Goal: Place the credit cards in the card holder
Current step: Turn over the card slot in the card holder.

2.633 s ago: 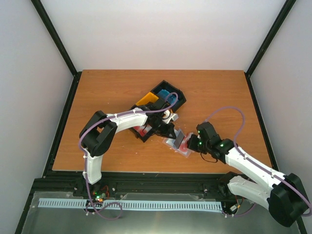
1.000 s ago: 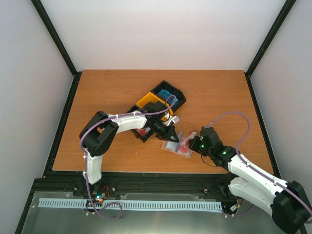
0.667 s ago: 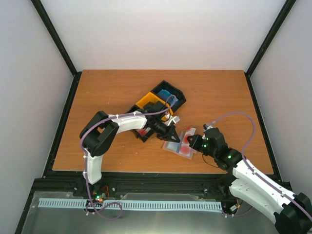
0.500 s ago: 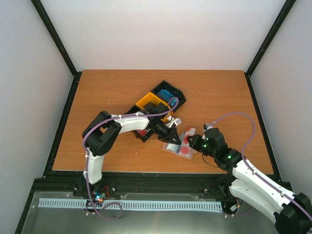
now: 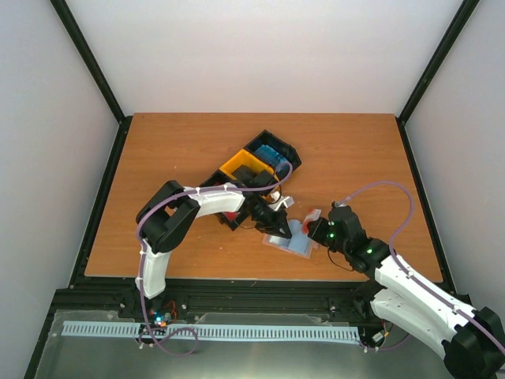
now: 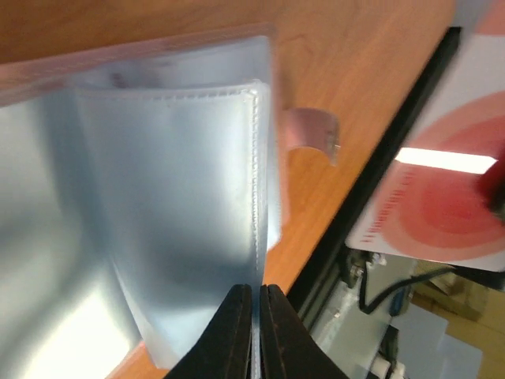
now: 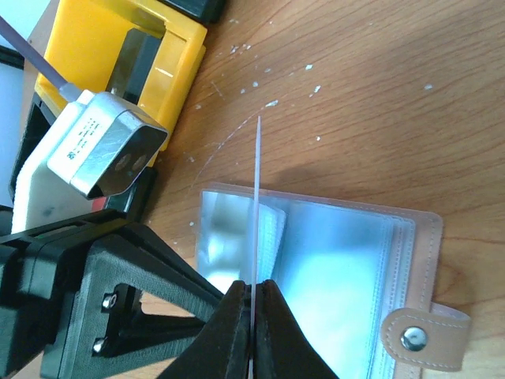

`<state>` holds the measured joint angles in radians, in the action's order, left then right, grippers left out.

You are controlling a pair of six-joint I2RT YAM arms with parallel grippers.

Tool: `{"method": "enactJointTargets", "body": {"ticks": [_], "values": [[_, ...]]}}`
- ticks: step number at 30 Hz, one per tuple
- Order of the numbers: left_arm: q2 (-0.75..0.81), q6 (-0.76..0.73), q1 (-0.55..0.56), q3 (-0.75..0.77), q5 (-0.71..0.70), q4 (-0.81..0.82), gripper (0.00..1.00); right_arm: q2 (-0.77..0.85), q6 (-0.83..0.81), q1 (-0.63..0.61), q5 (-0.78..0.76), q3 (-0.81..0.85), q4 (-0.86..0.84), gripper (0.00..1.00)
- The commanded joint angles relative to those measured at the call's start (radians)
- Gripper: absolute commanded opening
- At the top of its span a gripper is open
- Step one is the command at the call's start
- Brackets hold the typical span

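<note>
**Card held at the pocket mouth, not yet slid in**

The right gripper [image 7: 254, 294] is clamped on a thin red-and-white plastic credit card [image 6: 439, 197], seen edge-on from its own wrist. The card stands over the open pinkish-tan leather-like card holder [image 7: 347, 245], which lies on the wooden table [image 7: 355, 87] near the yellow plastic bin [image 7: 102, 47]. Whether it touches cannot be told. The left gripper [image 6: 254, 304] is pinched on a translucent pocket leaf [image 6: 181, 189]. This looks like the insertion step. Next, the card likely needs tilting flatter, lining up with the slot and sliding in.
</note>
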<state>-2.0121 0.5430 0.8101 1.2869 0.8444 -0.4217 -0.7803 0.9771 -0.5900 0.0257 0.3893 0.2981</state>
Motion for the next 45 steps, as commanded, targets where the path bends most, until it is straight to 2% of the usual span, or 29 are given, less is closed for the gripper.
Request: {"method": "enactJointTargets", "body": {"ticks": [1,8,12,17,20,27,33,41,45], "values": [[0.024,-0.014,0.004,0.046,-0.148,-0.066,0.05,0.051,0.004,-0.005,-0.066,0.037,0.064,0.03],[0.055,-0.013,0.002,0.055,-0.318,-0.133,0.09,0.078,0.006,-0.005,-0.090,0.028,0.152,0.03],[0.090,-0.011,0.000,0.059,-0.394,-0.175,0.17,0.047,0.001,-0.005,-0.055,0.015,0.141,0.03],[0.163,0.000,-0.001,0.049,-0.482,-0.217,0.36,-0.020,-0.017,-0.005,0.016,0.009,0.079,0.03],[0.214,0.004,-0.001,0.038,-0.508,-0.219,0.40,-0.070,-0.021,-0.005,0.046,0.012,0.053,0.03],[0.279,-0.012,0.000,-0.023,-0.362,-0.092,0.48,-0.120,-0.023,-0.005,0.064,0.022,0.041,0.03],[0.227,-0.017,-0.001,-0.043,-0.297,-0.018,0.48,-0.117,-0.007,-0.005,0.057,0.017,0.052,0.03],[0.163,-0.067,0.027,-0.068,-0.320,0.026,0.40,-0.053,0.021,-0.005,0.037,-0.010,0.108,0.03],[0.177,-0.034,0.029,-0.076,-0.277,0.081,0.44,-0.007,-0.007,-0.005,0.059,-0.019,0.068,0.03]]}}
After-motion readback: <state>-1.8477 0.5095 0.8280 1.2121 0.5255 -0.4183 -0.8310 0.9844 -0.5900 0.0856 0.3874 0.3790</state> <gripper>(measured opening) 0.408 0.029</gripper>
